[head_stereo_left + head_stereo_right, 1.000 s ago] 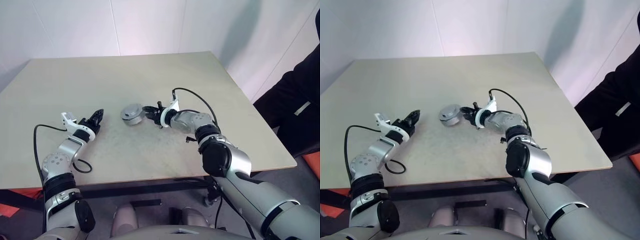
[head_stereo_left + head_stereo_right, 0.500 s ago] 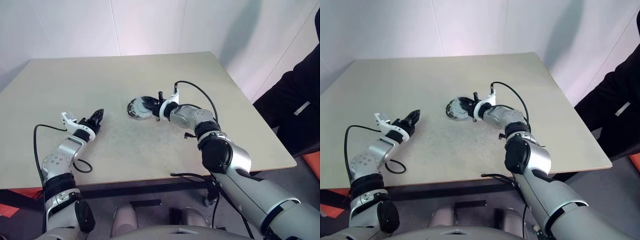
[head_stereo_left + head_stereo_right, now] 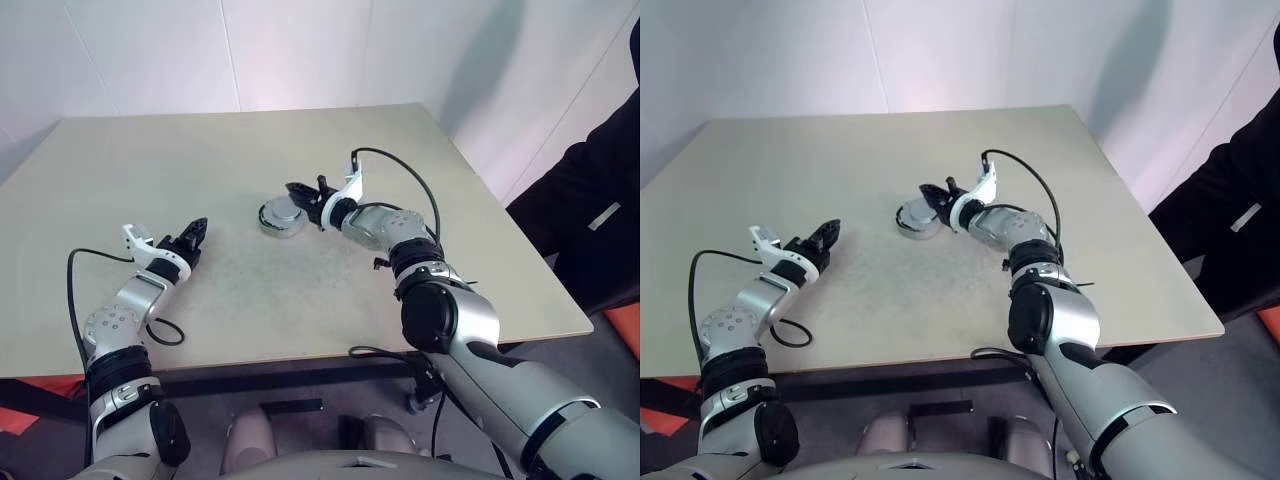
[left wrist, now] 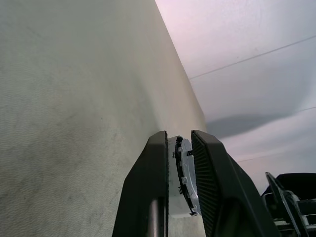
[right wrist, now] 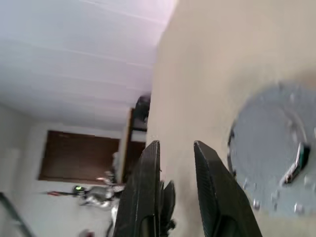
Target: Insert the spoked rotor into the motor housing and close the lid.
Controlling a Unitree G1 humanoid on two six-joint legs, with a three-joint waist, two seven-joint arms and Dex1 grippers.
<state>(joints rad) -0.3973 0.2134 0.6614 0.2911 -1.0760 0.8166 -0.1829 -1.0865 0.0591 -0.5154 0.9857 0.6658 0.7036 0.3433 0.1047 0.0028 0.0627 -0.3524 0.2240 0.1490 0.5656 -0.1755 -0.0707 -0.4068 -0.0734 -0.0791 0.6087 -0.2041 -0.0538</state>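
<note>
No writing can be read on anything. The motor housing (image 3: 281, 216) sits on the pale counter (image 3: 200, 150), and the right claw (image 3: 300, 190) hangs just over it, fingers a little apart and holding nothing. The left claw (image 4: 178, 143), nearly shut, holds nothing; a person in black (image 3: 590, 210) stands by the counter's right side.

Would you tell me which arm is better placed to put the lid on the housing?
Right: its gripper is by the housing, while the left gripper is farther off and holds nothing.
</note>
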